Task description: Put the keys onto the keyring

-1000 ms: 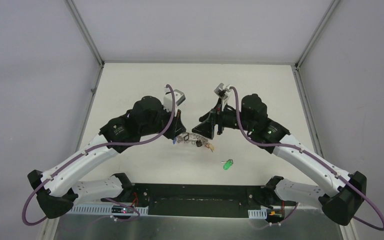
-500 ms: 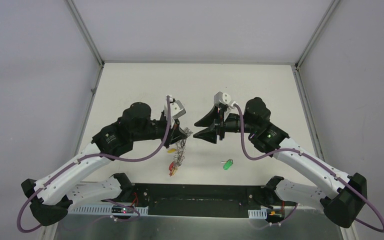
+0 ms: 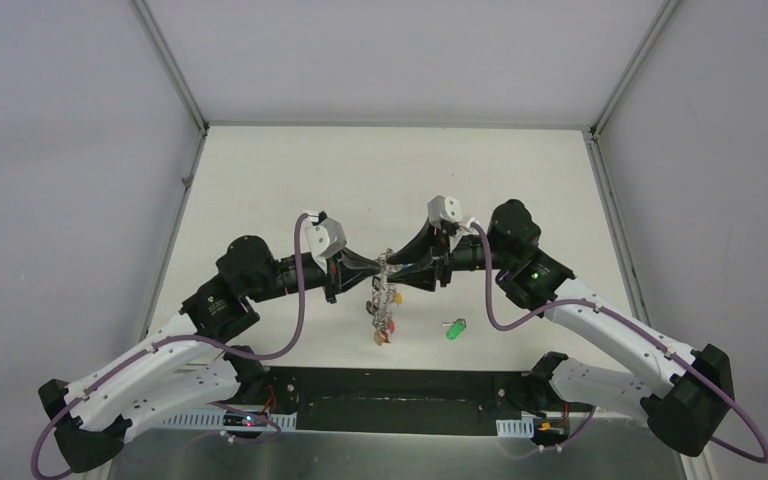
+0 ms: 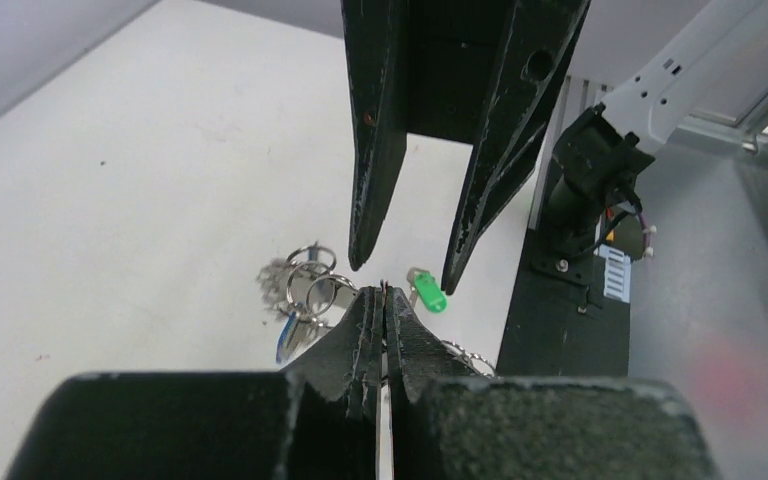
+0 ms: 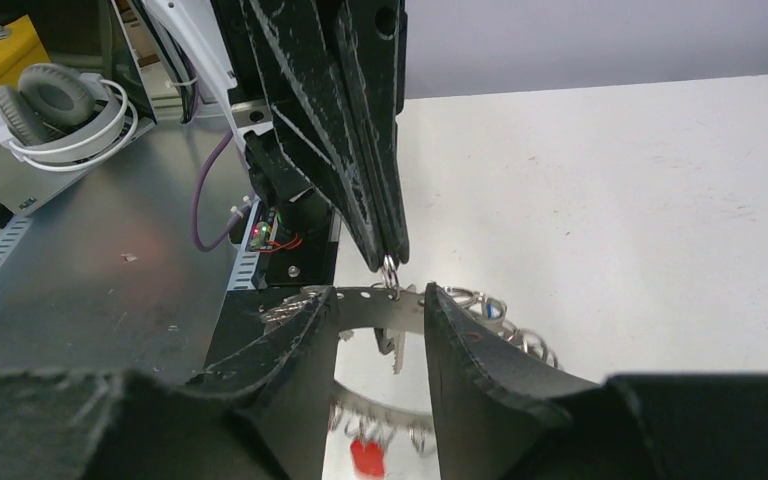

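Left gripper (image 3: 368, 268) reaches in from 9 o'clock in the top view. Its jaws are pressed together, pinching the top of the keyring (image 3: 384, 300), apparently by a small loop. The ring hangs clear of the table (image 3: 290, 170), its tagged keys dangling toward 6 o'clock.

A blue sliver (image 4: 283, 340) shows in the cluster in the left wrist view. I cannot tell whether that key is threaded on.

Right gripper (image 3: 401, 270) comes from 3 o'clock, nose to nose with the left. Its jaws stand apart, astride the ring's band, and no contact is visible.

Green-tagged key (image 3: 455, 328) lies flat on the table at 4 o'clock from the hanging cluster, well apart from both grippers and not on the ring.

Step in hand (judgement): take a second hold on the ring so it can be steadied or opened.
- Close squarely on the band, not on a dangling key.
- Keep the left pinch firm so the ring does not swing.
- Avoid finger collision, since the tips are very close.
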`<state>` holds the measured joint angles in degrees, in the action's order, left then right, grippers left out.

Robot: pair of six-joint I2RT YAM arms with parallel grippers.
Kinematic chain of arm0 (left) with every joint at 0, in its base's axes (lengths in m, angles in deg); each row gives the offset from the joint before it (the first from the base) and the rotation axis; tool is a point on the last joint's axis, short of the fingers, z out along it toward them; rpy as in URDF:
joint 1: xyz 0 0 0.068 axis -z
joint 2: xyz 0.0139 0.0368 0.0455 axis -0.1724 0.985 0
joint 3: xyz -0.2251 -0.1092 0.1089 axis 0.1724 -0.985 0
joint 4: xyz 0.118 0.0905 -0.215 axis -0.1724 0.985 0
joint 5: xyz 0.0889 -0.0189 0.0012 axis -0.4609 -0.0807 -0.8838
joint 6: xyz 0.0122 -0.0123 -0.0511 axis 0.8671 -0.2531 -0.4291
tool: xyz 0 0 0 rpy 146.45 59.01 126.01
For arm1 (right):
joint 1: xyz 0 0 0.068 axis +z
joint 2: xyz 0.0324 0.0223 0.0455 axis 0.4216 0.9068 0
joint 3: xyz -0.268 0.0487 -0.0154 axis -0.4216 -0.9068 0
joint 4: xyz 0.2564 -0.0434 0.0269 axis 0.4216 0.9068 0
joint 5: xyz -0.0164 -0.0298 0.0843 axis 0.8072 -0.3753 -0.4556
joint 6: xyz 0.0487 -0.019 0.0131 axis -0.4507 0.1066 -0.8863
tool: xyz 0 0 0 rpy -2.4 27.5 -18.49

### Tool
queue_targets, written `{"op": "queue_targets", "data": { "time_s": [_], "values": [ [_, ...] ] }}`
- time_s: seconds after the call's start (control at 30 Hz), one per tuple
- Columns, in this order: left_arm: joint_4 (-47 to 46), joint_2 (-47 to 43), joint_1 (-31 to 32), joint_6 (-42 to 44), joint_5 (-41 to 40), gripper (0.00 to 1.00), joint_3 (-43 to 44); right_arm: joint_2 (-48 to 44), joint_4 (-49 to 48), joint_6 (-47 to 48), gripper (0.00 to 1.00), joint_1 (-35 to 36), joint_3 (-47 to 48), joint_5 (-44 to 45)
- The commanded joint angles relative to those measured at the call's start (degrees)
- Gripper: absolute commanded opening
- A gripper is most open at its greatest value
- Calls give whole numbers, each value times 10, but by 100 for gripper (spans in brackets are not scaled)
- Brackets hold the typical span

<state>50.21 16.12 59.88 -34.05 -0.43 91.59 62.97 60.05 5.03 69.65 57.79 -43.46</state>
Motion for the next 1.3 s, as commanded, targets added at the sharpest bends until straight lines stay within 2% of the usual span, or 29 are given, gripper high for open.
{"op": "queue_targets", "data": {
  "time_s": [0.0, 0.43, 0.53, 0.7, 0.83, 1.03, 1.2, 1.27],
  "values": [
    [-125, -18, 6, -8, 16, 0, -3, -18, -33, 26, 38, -1, -3, -29],
    [-152, -7, 6, -22, 37, 0, -7, -2, -65, -11, 36, 3, 3, 8],
    [-155, -8, 7, -23, 34, 0, -11, -1, -70, -17, 29, 5, 5, 11],
    [-157, -10, 7, -23, 31, 0, -14, -2, -76, -23, 23, 6, 6, 9],
    [-158, -12, 7, -24, 29, 0, -16, -2, -83, -26, 22, 8, 5, 5],
    [-166, -12, 6, -29, 30, 0, -18, 13, -84, -28, 13, 14, 8, -7],
    [-170, -13, 7, -33, 30, 0, -22, 21, -83, -33, 0, 19, 16, -8],
    [-170, -18, 7, -33, 27, 0, -25, 20, -75, -31, 0, 19, 19, -7]
  ]
}}
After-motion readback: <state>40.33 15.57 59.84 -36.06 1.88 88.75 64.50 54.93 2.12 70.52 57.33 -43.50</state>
